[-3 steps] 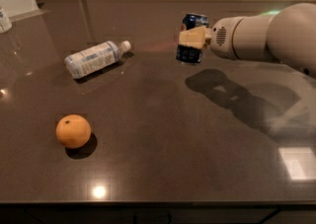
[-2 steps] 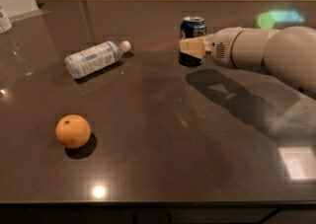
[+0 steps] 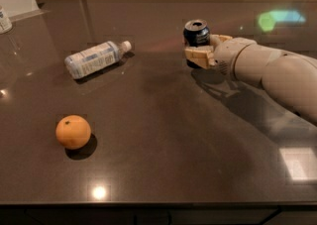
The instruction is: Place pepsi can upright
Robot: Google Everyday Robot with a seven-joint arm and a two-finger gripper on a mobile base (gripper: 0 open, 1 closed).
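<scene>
The pepsi can [image 3: 196,32] stands upright at the far middle of the dark surface [image 3: 163,135]. The fingers [image 3: 200,56] of the gripper [image 3: 202,46], reaching in from the right, clasp it on both sides. A plastic water bottle [image 3: 94,59] lies on its side to the left, and an orange [image 3: 73,131] sits nearer.

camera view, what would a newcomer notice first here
The pale arm's gripper at the table's right rear, jaws closed on an upright pepsi can. Left of it a clear bottle lies on its side, and an orange sits near the front left.
</scene>
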